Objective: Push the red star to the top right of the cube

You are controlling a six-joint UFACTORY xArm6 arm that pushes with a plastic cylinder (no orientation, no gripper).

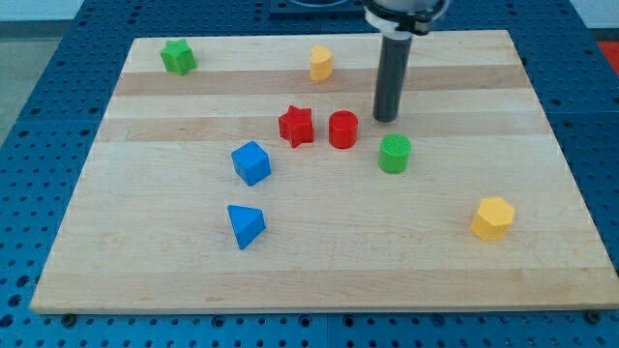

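Our tip [386, 119], no end effector to open or close, sits right of the red cylinder [342, 129]; we should circle around it, since the star [296, 126] lies upper right of the cube [251, 162].

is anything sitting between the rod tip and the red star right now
Yes. The red cylinder sits directly between my tip and the red star, just right of the star. Nothing stands between the star and the blue cube.

Arm: one, entering from the view's top, mostly out of frame. Rod: straight, dark, upright. My tip [386, 119]: lower end of rod, down at board level, right of centre in the view's upper half.
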